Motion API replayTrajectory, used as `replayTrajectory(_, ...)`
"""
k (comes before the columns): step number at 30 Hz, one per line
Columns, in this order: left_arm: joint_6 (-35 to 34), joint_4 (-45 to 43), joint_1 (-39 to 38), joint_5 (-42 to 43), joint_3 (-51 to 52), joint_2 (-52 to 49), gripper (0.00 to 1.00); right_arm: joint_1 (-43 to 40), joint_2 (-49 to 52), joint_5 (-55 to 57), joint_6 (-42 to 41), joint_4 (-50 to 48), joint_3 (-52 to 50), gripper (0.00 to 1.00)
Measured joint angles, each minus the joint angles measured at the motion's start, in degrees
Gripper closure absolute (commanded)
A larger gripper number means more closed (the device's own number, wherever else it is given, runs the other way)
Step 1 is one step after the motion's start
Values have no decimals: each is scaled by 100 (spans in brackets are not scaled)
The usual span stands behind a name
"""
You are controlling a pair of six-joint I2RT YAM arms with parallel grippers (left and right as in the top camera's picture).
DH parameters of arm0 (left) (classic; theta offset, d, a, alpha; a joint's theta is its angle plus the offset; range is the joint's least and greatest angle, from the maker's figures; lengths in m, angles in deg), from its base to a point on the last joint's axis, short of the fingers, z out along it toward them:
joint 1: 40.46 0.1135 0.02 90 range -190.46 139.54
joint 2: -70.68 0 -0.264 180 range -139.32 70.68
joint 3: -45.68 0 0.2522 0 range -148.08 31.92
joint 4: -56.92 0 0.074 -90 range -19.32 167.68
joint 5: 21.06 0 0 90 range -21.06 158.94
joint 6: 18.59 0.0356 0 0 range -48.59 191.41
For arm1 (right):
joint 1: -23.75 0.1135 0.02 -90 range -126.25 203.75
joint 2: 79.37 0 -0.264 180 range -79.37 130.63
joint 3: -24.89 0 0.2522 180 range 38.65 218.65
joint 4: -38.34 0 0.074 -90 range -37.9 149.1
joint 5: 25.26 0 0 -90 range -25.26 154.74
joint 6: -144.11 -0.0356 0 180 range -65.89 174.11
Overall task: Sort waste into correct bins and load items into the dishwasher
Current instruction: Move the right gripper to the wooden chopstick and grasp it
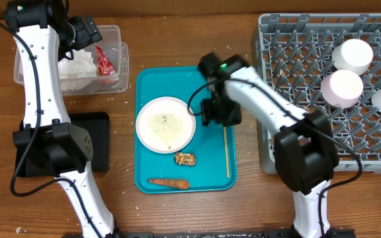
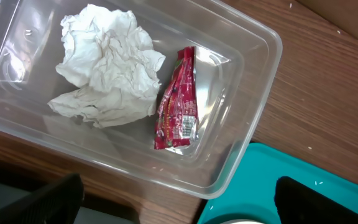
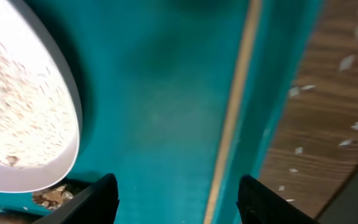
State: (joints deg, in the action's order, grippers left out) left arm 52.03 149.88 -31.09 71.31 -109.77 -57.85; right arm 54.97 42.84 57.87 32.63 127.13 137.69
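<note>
Nearest the front edge of the teal tray [image 1: 152, 79] is the carrot piece [image 1: 169, 183]: stiff, light, likely to roll, so pinch it across the middle. The brown chunk [image 1: 185, 158] just behind looks crumbly; squeeze it gently. The plate [image 1: 166, 123] is rigid and slick with loose rice crumbs on it; take it by the rim and keep it level. The right gripper [image 3: 178, 202] hovers beside the plate, jaws apart and empty, above a thin stick [image 3: 235, 106], possibly a chopstick. Farther off, the left gripper [image 2: 179, 186] hangs wide open over the clear tub [image 2: 253, 37], which holds a soft napkin [image 2: 107, 65] and a red wrapper [image 2: 179, 99].
</note>
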Motion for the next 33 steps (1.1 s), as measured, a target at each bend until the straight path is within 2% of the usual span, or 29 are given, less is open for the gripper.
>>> replayTrajectory(26, 0, 0, 0, -2, 0, 0, 0, 74, 96, 140, -83, -699, -990, 43)
replayTrajectory(30, 0, 0, 0, 0, 0, 0, 0, 74, 96, 197, -55, -702, -990, 56)
replayTrajectory(33, 0, 0, 0, -2, 0, 0, 0, 72, 96, 225, -79, -713, -990, 71)
